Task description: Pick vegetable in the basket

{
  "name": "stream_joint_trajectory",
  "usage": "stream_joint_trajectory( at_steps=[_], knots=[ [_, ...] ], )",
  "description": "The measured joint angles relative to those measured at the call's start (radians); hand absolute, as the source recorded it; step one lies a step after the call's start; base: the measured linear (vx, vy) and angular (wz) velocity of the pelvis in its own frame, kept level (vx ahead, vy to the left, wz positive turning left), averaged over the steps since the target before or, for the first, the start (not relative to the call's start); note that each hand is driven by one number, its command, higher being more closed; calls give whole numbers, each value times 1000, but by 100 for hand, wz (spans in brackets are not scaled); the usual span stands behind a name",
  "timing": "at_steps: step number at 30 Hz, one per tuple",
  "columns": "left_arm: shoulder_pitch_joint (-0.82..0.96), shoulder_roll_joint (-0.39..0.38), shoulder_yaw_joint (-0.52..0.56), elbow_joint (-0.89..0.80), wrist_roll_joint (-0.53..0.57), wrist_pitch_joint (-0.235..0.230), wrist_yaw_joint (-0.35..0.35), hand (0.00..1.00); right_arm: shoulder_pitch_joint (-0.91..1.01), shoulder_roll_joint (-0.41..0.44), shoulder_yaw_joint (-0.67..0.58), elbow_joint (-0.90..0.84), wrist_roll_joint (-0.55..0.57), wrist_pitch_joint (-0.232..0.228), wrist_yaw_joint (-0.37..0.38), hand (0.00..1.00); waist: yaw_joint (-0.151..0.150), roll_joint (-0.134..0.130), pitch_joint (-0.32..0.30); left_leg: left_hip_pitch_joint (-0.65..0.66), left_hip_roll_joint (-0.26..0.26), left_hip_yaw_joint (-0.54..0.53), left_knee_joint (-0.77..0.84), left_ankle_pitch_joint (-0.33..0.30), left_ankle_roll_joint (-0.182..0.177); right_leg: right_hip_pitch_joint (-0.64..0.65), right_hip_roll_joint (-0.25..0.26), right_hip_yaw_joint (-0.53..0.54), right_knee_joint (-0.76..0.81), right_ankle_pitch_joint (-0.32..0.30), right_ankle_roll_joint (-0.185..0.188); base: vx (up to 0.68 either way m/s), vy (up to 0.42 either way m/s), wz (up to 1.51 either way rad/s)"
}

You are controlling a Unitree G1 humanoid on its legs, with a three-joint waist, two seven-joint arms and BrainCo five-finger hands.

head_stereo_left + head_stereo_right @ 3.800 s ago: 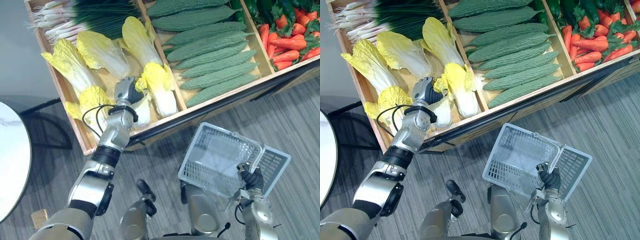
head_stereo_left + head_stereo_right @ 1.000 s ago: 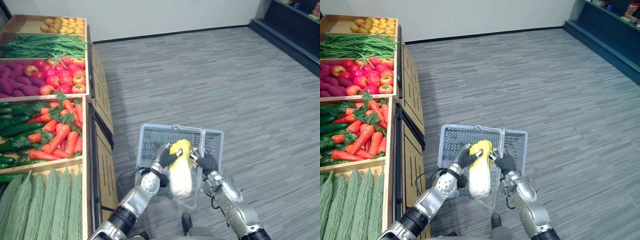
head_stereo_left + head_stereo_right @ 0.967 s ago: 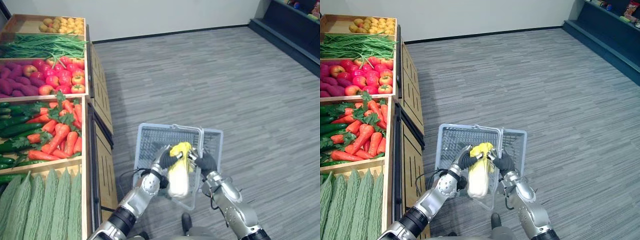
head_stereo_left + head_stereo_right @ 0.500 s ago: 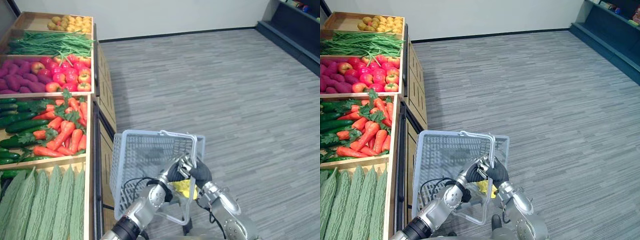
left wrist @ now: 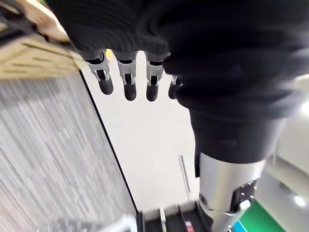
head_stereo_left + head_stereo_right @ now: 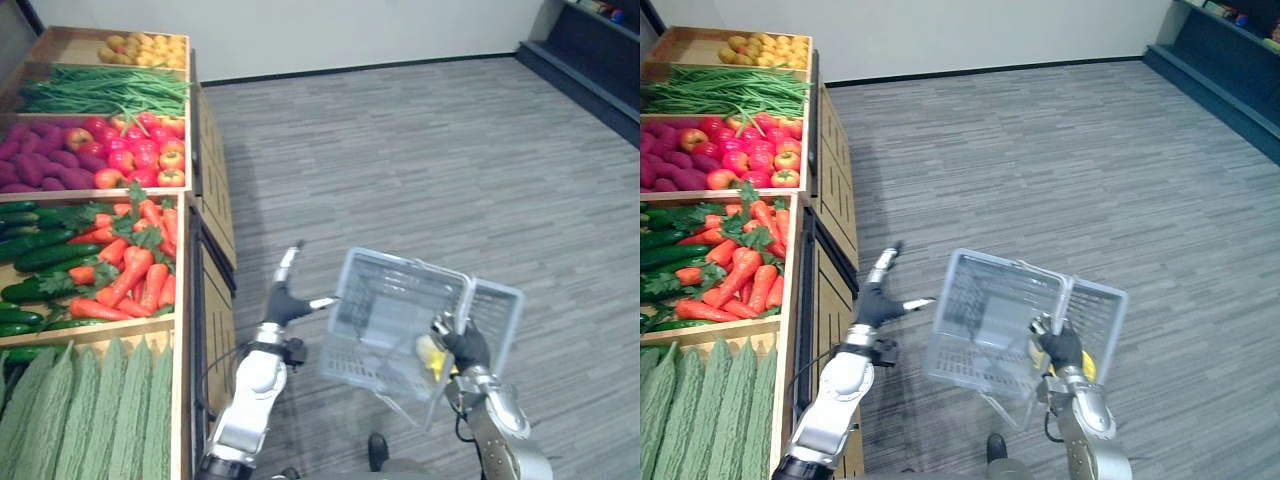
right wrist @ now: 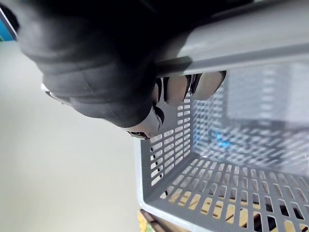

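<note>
A matt grey plastic basket [image 6: 372, 312], its walls slotted, beside bare pale-wood crates [image 6: 215, 295] holding rough, bumpy-skinned gourds [image 6: 95, 405], above a streaked, matt grey floor [image 6: 400, 150].

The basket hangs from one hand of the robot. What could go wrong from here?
1. The basket hangs tilted from the right hand, whose fingers curl round its handle; the yellow vegetable inside could slide or tip out.
2. The open left hand is beside the basket's rim and might knock it.
</note>
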Motion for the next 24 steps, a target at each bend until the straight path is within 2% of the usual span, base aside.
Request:
stream_joint_trajectory(
  at_steps=[5,7,10,11,12,13,14,15,16,17,18,20,22,23,24],
  knots=[
    [100,-21,111,10,-93,-6,0,0,21,31,-80,4,-93,0,-2,100,7,-6,-4,-14,-2,-14,-10,-3,2,-2,-4,-14,0,-12,16,-33,-14,7],
    [112,-22,149,44,-111,-7,0,0,21,32,-107,28,-127,-1,-7,100,22,-6,-5,-16,-1,-17,-9,-3,2,-2,-6,-16,0,-12,16,-11,1,3],
    [128,-23,172,76,-135,-6,-15,0,18,50,-132,43,-163,-1,-22,100,28,-11,-3,-21,-4,-20,-7,-10,0,-2,-12,-23,2,-20,23,-17,5,10],
    [143,-23,184,74,-139,-6,-23,0,11,60,-133,51,-173,-1,-24,100,27,-22,1,-22,-11,-18,5,-29,2,-13,-19,-30,35,-66,29,-7,2,4],
    [151,-28,187,77,-139,-5,-24,0,6,64,-135,60,-177,-1,-26,100,28,-22,2,-24,-11,-17,17,-38,3,-28,-24,-30,68,-88,36,0,0,0],
    [170,-36,188,77,-139,-3,-24,0,3,69,-136,71,-182,-1,-36,100,27,-34,9,-34,-12,-11,57,-66,5,-60,-34,-32,152,-145,43,37,29,3],
    [175,-40,188,77,-139,-2,-24,0,4,70,-136,72,-183,-1,-43,100,26,-35,10,-34,-12,-11,82,-85,5,-74,-40,-33,196,-168,46,82,57,9],
    [181,-46,187,77,-139,0,-24,0,3,70,-142,74,-185,-1,-48,100,24,-34,13,-52,-8,-15,136,-125,10,-104,-51,-44,291,-195,47,69,51,-2],
    [182,-57,187,78,-139,4,-20,0,0,68,-146,77,-195,-1,-55,100,28,-17,25,-54,10,-20,179,-161,21,-157,-53,-64,426,-199,51,56,64,-2],
    [182,-56,187,78,-139,4,-20,0,0,71,-146,77,-200,-1,-59,100,27,-13,30,-46,16,-24,186,-170,28,-188,-59,-77,511,-197,52,91,78,10],
    [180,-50,184,78,-139,4,-19,0,2,78,-145,78,-202,-1,-64,100,18,-3,43,-15,20,-42,187,-184,50,-257,-76,-102,659,-217,27,147,62,23],
    [165,-35,184,80,-140,4,-16,0,2,82,-149,78,-201,-1,-67,100,18,-11,45,5,40,-60,203,-220,48,-333,-69,-136,649,-258,0,269,3,21],
    [137,-25,186,94,-142,4,-14,0,-4,81,-152,77,-201,-4,-68,100,16,-12,52,10,57,-86,206,-234,34,-377,-46,-145,568,-246,-6,378,-79,37],
    [108,-23,187,117,-146,4,-7,0,-18,75,-153,77,-201,-4,-67,100,9,-2,62,40,85,-108,191,-239,13,-416,-2,-119,419,-173,-17,656,-202,69],
    [99,-27,187,123,-146,4,3,0,-17,68,-151,77,-201,-5,-67,100,0,0,67,72,96,-137,179,-252,-17,-417,31,-86,289,-79,-12,734,-274,91]
  ],
)
